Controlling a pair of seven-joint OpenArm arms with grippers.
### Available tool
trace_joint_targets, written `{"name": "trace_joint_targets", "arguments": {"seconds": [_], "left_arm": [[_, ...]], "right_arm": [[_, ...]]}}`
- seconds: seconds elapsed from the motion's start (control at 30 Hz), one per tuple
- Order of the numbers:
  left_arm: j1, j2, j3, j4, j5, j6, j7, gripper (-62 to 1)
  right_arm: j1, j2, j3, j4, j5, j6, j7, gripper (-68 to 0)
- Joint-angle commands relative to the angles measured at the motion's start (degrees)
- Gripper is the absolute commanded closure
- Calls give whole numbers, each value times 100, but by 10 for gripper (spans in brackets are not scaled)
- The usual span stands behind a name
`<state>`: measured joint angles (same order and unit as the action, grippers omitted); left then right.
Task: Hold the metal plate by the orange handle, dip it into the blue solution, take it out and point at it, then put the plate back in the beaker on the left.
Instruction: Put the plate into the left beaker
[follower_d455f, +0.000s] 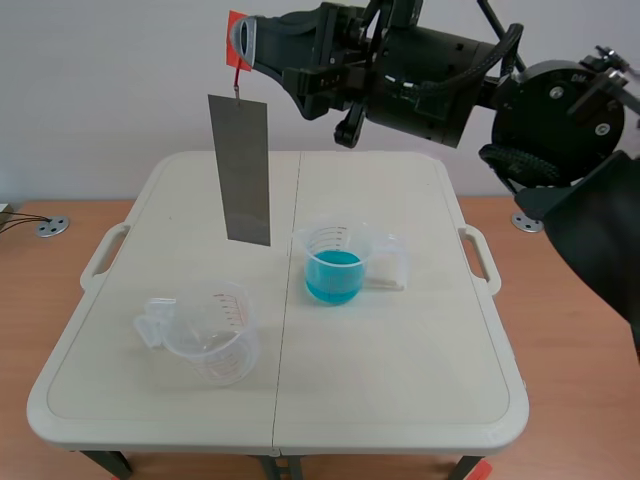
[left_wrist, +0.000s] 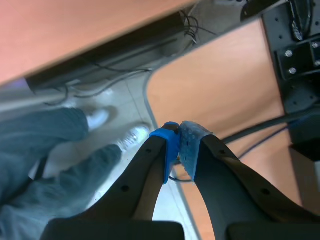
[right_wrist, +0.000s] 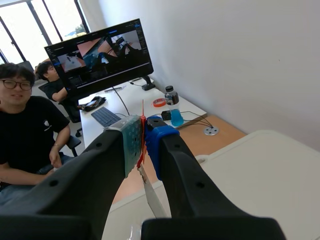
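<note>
My right gripper (follower_d455f: 243, 42) is raised high over the table's back left and is shut on the orange handle (follower_d455f: 233, 24). From it the grey metal plate (follower_d455f: 243, 170) hangs upright, its lower end in the air above and behind the empty clear beaker (follower_d455f: 205, 332). The beaker of blue solution (follower_d455f: 333, 266) stands near the table's middle, to the plate's right. In the right wrist view the orange handle (right_wrist: 142, 131) sits pinched between the pads, with the plate (right_wrist: 152, 197) edge-on below. My left gripper (left_wrist: 177, 146) is shut on nothing, off the table over the floor.
The blue beaker's clear handle is on its right side. The cream folding table (follower_d455f: 420, 380) has handles at both sides. A seated person (right_wrist: 25, 135) and a monitor (right_wrist: 100, 55) lie beyond the right gripper. A person's legs (left_wrist: 50, 150) show under the left gripper.
</note>
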<state>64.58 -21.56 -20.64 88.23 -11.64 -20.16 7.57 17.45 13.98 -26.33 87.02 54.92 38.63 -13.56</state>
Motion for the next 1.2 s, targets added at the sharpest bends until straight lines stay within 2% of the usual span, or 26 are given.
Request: {"name": "trace_joint_targets", "arguments": {"seconds": [0.0, 0.23, 0.57, 0.9, 1.17], "left_arm": [[125, 168, 17, 28, 85, -17, -26, -18], [243, 662, 273, 17, 579, -13, -22, -18], [192, 673, 789, 17, 1139, -13, -24, -18], [192, 629, 789, 17, 1141, -13, -37, -18], [192, 629, 789, 17, 1145, -13, -63, -18]], "right_arm": [[173, -105, -50, 133, 94, 17, 125, -15], [173, -245, -426, 133, 83, -2, 131, -15], [157, -369, -890, 133, 57, -103, 188, -15], [122, -415, -1174, 133, -70, -177, 212, -15], [-140, -417, -1189, 131, -227, -247, 339, -15]]}}
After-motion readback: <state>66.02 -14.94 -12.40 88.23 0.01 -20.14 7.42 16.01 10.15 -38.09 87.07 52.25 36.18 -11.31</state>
